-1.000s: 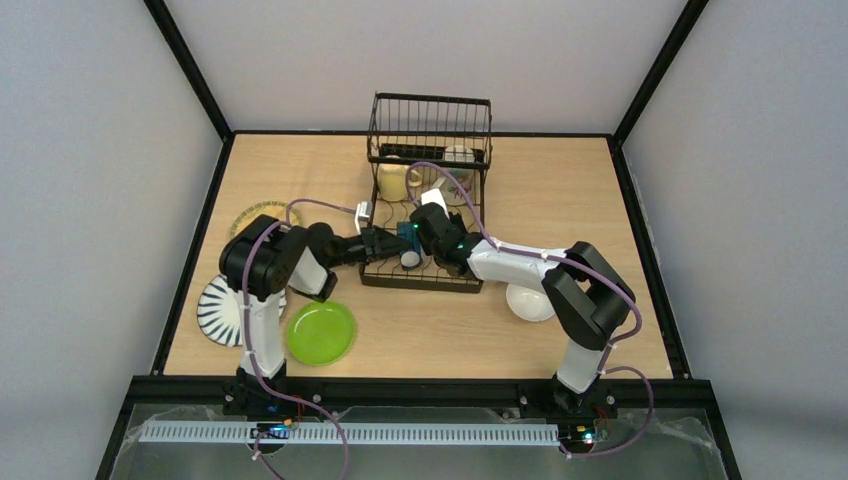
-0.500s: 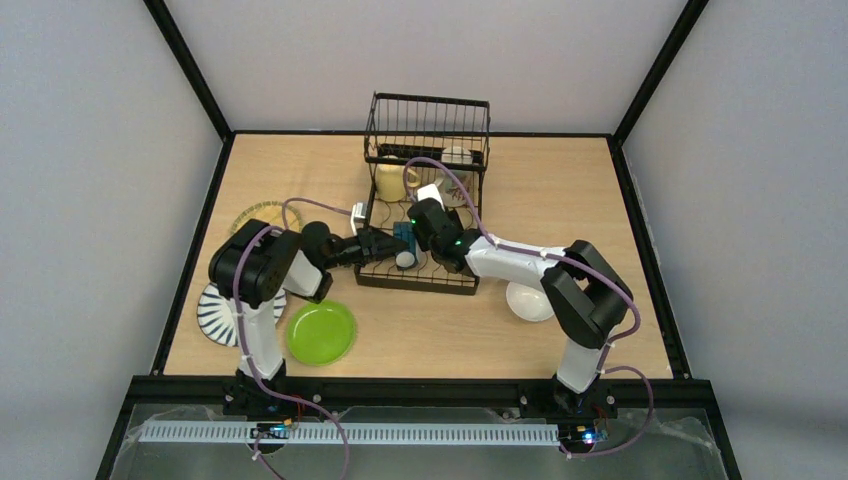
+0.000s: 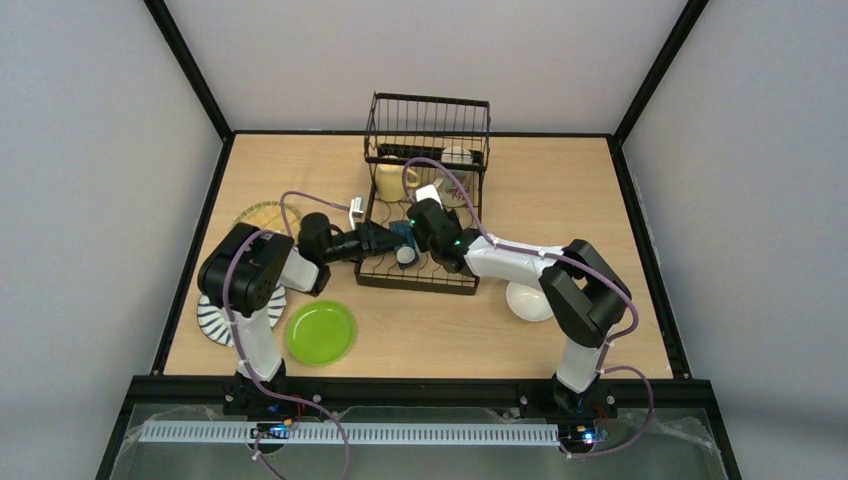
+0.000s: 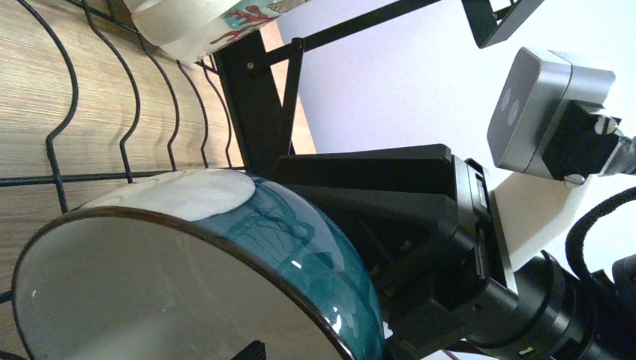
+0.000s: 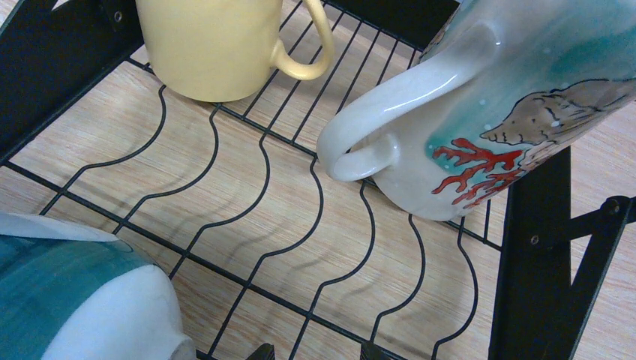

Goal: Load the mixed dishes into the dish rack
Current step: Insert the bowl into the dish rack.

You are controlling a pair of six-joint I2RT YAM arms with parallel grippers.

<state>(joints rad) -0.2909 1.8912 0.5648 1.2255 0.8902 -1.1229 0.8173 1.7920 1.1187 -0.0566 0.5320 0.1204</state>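
The left tool (image 3: 388, 240) lay low at the near left of the dish rack (image 3: 420, 278), just beside the blue bowl (image 3: 404, 248). Its jaws were wide open. The right tool (image 5: 315, 352) showed two black tips standing apart at the bottom edge of its wrist view, with only rack wire and wood between them.

The counter (image 3: 560, 200) was pale wood with a black border, closed in by plain grey walls (image 3: 600, 60).

Only the overhead view showed the plates. There were three: the lime green plate (image 3: 320, 333) lower left, the striped plate (image 3: 210, 318) partly under the left arm, and the tan plate (image 3: 255, 213) further up. The white bowl (image 3: 528, 300) sat on the counter, right of centre.

The left wrist view showed the blue bowl tipped up on its edge in the rack wires, white inside towards the camera. That made two bowls.

Further back, inside the rack, were two mugs. The right wrist view showed the yellow mug (image 5: 217, 45) and the coral-print mug (image 5: 487, 112).
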